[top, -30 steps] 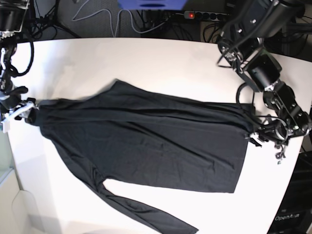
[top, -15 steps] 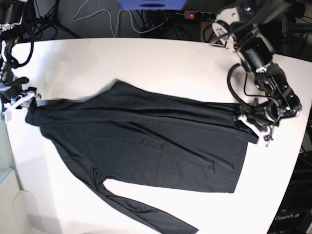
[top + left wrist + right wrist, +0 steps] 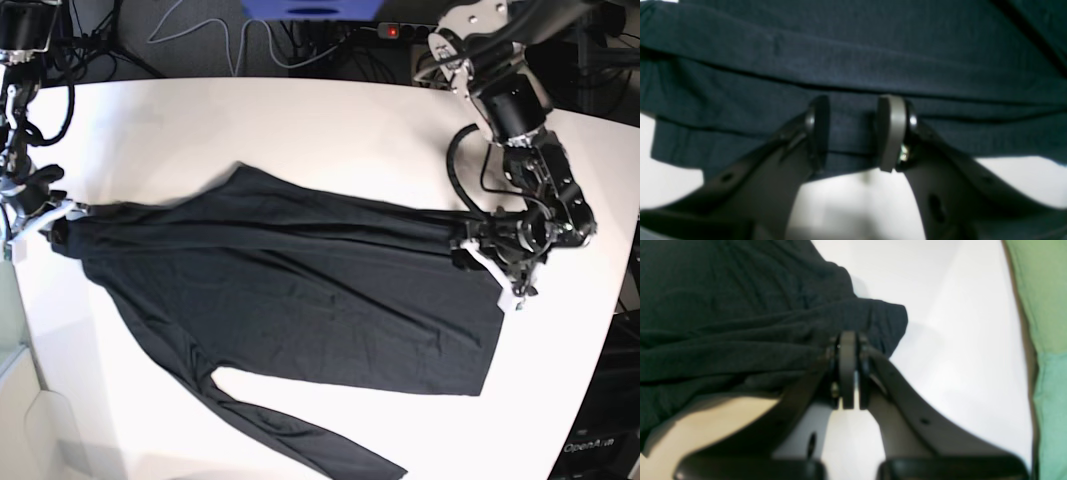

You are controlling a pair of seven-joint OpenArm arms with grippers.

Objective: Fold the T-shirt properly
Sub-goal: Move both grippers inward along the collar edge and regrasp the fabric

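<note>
The black T-shirt (image 3: 300,290) lies spread flat across the white table (image 3: 330,130), one long sleeve trailing toward the front edge. At the shirt's right end my left gripper (image 3: 482,250) stands open. In the left wrist view its two pads (image 3: 892,133) straddle the folded hem of the T-shirt (image 3: 853,50), with cloth in the gap of the left gripper (image 3: 853,133). At the shirt's left end my right gripper (image 3: 55,215) is shut. In the right wrist view the bunched edge of the T-shirt (image 3: 740,306) runs into the closed tips of the right gripper (image 3: 848,338).
Cables (image 3: 230,40) and a power strip (image 3: 410,32) lie behind the table's rear edge. The table's left edge runs close beside the right gripper, with a green surface (image 3: 1050,340) beyond it. The trailing sleeve (image 3: 300,435) reaches the front of the table.
My right gripper has closed on the shirt's left end. My left arm has swung inward, moving its gripper left over the shirt's right edge with the jaws still as far open.
</note>
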